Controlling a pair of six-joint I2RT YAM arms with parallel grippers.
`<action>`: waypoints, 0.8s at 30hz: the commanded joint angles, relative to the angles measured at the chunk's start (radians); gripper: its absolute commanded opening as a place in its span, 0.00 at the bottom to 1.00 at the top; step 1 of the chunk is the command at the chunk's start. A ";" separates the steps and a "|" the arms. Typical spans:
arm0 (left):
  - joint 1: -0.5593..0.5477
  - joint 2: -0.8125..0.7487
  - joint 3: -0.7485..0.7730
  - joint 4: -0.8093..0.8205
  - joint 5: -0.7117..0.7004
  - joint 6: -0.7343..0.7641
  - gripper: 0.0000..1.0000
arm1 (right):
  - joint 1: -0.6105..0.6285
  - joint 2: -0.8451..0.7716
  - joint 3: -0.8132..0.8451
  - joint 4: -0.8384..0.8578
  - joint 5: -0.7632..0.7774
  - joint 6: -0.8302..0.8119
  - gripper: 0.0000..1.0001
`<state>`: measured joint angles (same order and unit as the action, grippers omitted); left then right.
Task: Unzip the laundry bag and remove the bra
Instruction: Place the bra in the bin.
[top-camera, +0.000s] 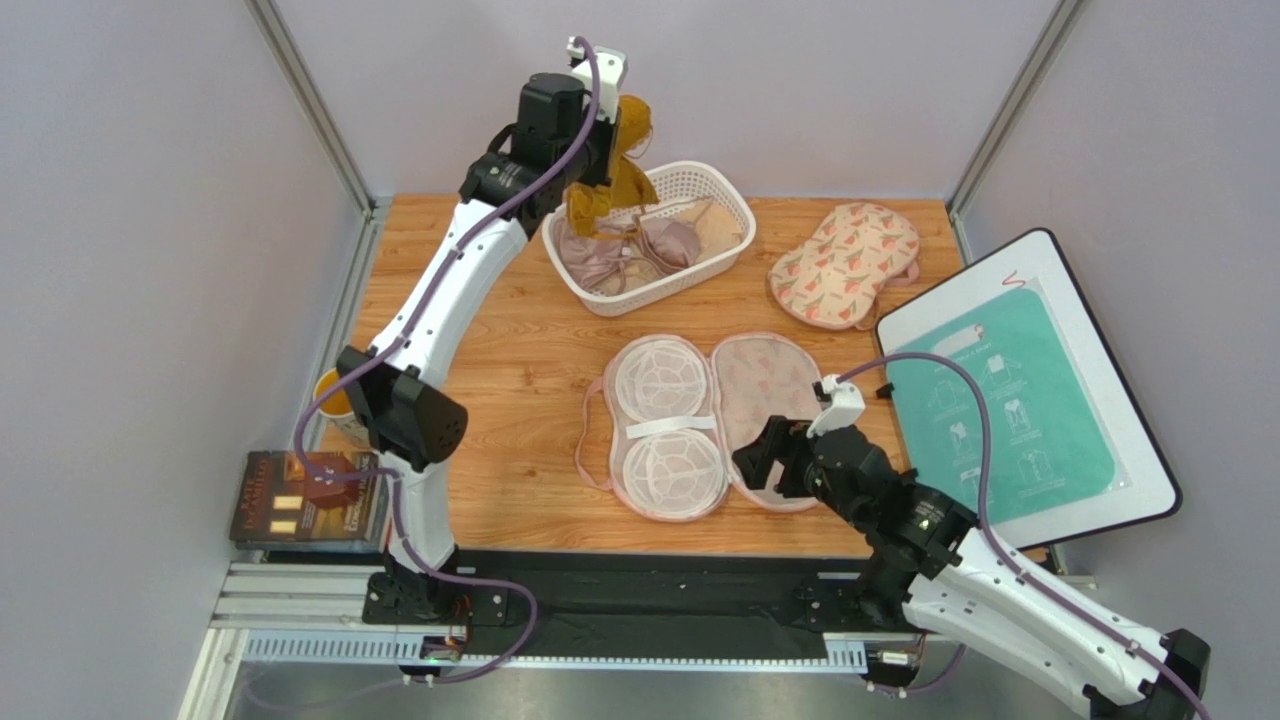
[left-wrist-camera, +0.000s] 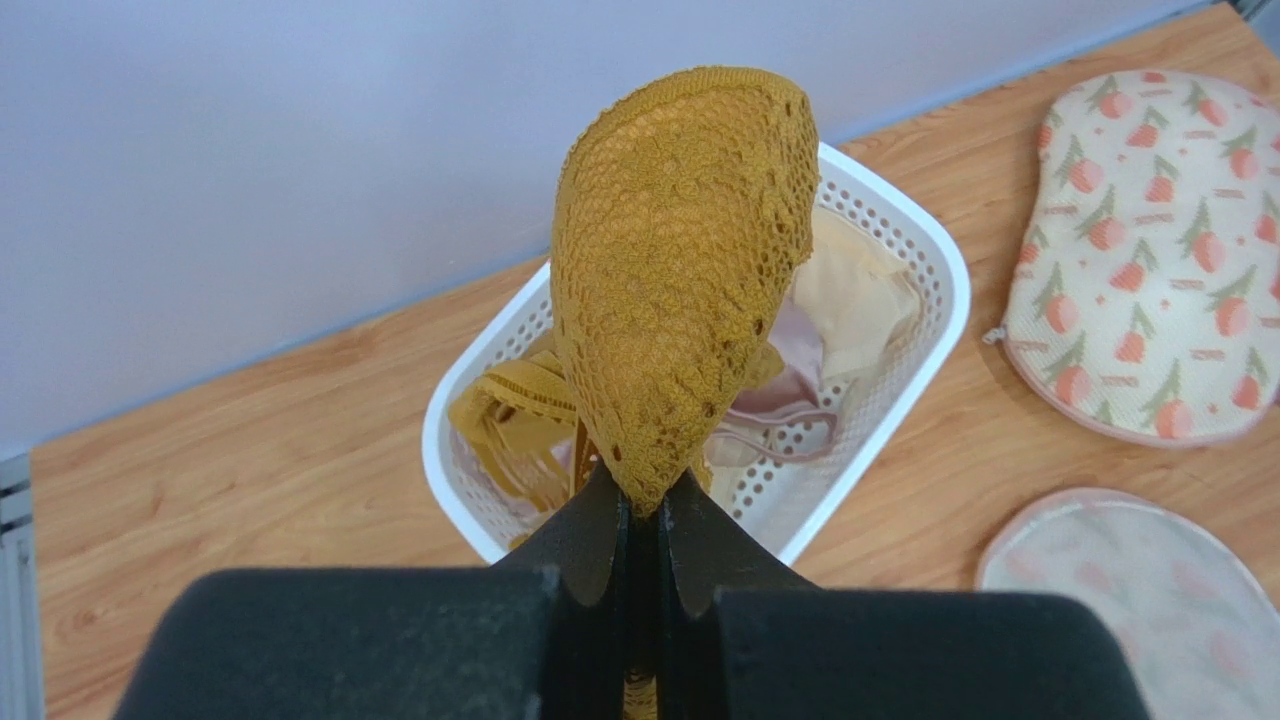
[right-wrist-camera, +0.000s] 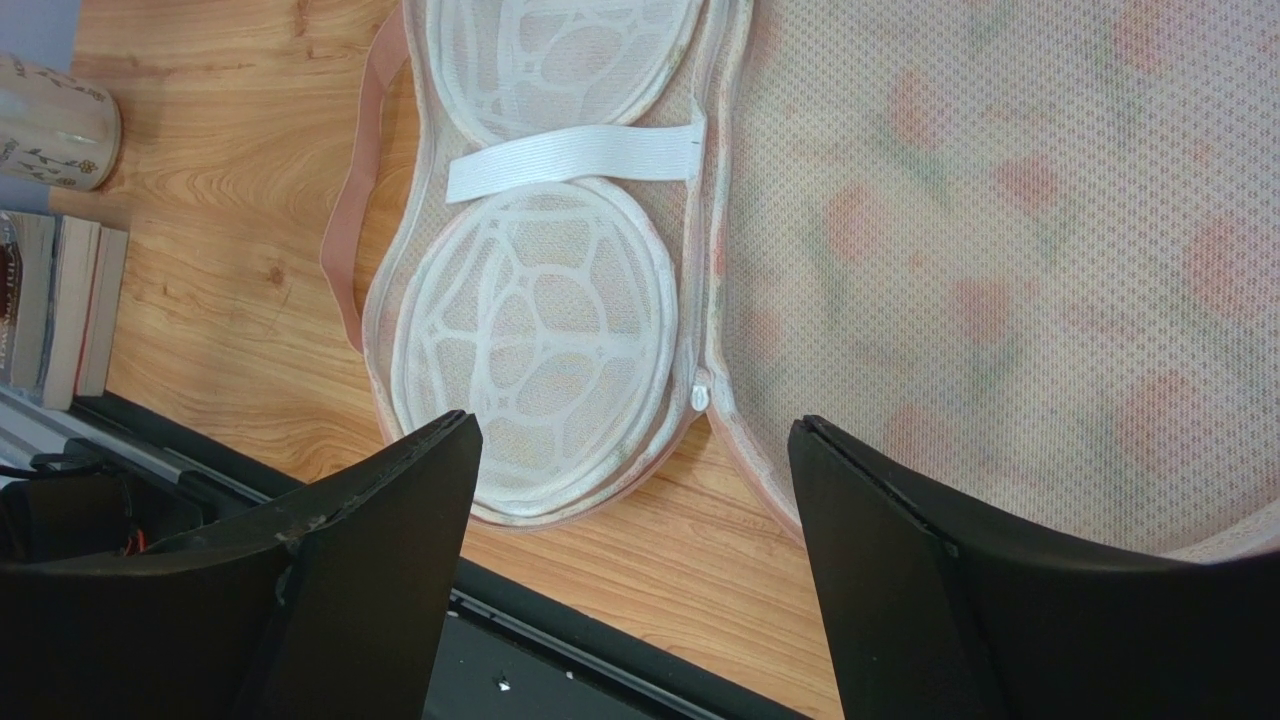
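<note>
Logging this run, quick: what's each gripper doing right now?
Left gripper: shut on the yellow bra.
Right gripper: open, holding nothing.

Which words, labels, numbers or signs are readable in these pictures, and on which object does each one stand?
No text can be read with certainty.
Book: cover lettering, too blurred to read.
Teal sheet on the white board: small print beside diagrams, too small to read.
White board: a red mark near its far edge, not legible.
</note>
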<state>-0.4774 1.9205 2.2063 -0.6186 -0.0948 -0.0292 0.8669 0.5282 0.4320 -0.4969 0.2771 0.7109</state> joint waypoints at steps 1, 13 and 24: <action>0.029 0.104 0.125 0.019 0.062 0.028 0.00 | -0.003 -0.001 -0.010 0.035 -0.009 0.010 0.82; 0.062 0.433 0.319 -0.009 0.156 -0.015 1.00 | -0.005 0.072 0.037 0.069 -0.088 0.012 0.82; 0.060 0.112 -0.023 0.040 0.158 -0.093 1.00 | -0.005 0.058 0.054 0.046 -0.047 -0.005 0.82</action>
<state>-0.4202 2.2383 2.2581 -0.6189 0.0429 -0.0715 0.8650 0.5995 0.4313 -0.4763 0.2008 0.7105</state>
